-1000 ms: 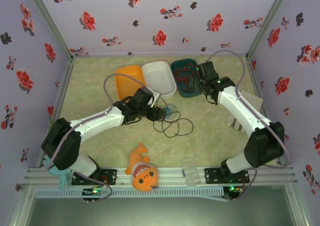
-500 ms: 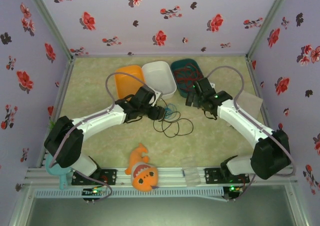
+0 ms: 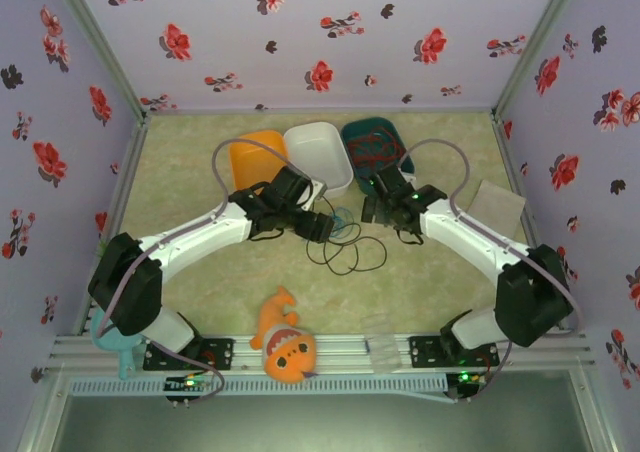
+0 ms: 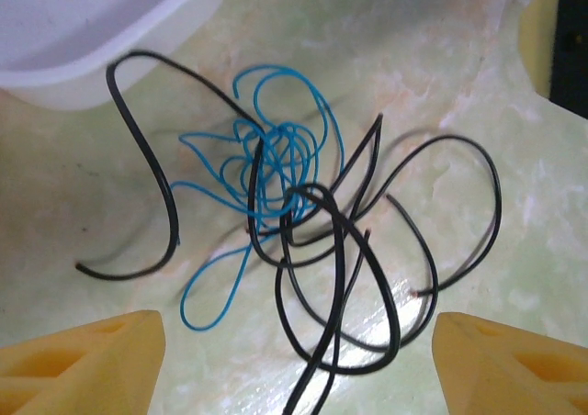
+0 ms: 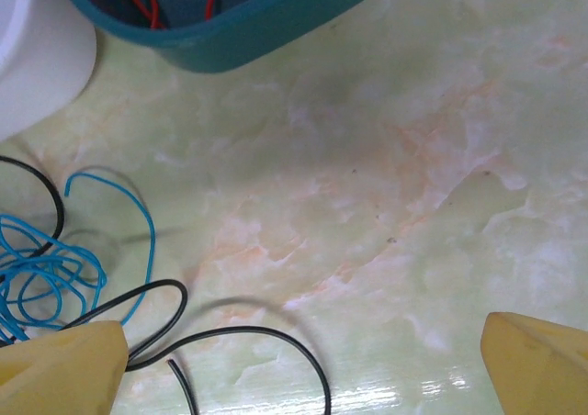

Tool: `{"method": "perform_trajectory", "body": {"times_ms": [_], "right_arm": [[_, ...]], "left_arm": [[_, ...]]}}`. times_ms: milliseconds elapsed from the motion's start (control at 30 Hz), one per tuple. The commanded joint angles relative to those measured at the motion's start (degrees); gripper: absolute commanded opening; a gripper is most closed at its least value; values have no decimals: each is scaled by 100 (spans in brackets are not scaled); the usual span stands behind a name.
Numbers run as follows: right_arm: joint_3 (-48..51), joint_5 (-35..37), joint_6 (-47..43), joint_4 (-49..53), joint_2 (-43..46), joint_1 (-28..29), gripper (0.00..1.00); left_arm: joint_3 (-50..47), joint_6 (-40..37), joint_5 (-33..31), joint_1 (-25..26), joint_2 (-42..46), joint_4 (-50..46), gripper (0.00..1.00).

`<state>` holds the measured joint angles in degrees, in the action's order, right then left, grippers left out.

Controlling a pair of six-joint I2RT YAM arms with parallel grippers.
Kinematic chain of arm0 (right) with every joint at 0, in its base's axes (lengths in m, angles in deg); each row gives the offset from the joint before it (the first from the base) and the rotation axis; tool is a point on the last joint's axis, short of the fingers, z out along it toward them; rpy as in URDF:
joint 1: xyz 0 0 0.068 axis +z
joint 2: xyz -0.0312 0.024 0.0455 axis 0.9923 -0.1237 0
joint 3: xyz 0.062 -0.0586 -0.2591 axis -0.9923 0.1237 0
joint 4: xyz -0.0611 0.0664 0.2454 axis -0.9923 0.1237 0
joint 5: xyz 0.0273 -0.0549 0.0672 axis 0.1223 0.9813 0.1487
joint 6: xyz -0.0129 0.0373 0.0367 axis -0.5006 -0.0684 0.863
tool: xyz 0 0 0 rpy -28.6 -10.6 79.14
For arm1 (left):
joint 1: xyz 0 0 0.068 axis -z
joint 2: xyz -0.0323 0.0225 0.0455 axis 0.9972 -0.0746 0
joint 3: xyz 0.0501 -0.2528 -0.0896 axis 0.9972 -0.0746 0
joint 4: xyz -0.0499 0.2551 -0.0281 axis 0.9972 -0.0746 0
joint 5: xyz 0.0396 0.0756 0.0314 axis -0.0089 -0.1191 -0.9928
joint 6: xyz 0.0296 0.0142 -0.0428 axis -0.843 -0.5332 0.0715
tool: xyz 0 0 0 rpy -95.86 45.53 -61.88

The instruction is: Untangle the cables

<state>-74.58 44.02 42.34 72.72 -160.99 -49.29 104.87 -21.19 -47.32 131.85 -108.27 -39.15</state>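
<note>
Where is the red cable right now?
In the top view the red cable lies inside the teal bin at the back, just right of the white bin.

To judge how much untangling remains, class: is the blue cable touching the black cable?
Touching. The left wrist view shows the blue cable interlaced with the black cable, their strands crossing directly over each other.

Orange bin (image 3: pixel 250 158), white bin (image 3: pixel 318 157), teal bin (image 3: pixel 365 123) side by side; orange plush fish (image 3: pixel 285 344) well apart.
</note>
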Motion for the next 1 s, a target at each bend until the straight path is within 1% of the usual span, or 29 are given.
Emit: {"method": "perform_trajectory", "body": {"times_ms": [0, 100, 200, 333, 500, 633, 867, 967], "right_arm": [[-227, -95, -30, -180, -225, 123, 98], [-329, -347, -134, -368, -422, 180, 93], [-475, -650, -228, -591, -676, 206, 87], [-808, -1025, -403, -766, -1149, 251, 76], [-1204, -1452, -659, -927, -1761, 269, 63], [-1387, -1580, -767, -1034, -2083, 278, 59], [-1511, -1601, -935, -1077, -2422, 276, 51], [-1448, -1655, -954, -1162, -2481, 278, 45]], "left_arm": [[-4, -58, 186, -21, 122, -590, 75], [-160, -49, 209, -18, 245, -676, 71], [-352, 40, 306, -29, 310, -526, 66], [-559, 220, 446, -23, 284, -189, 58], [-660, 294, 448, -27, 279, -21, 50], [-720, 335, 442, -29, 279, 57, 46], [-819, 449, 413, -31, 277, 207, 31], [-837, 469, 387, -38, 285, 217, 27]]}}
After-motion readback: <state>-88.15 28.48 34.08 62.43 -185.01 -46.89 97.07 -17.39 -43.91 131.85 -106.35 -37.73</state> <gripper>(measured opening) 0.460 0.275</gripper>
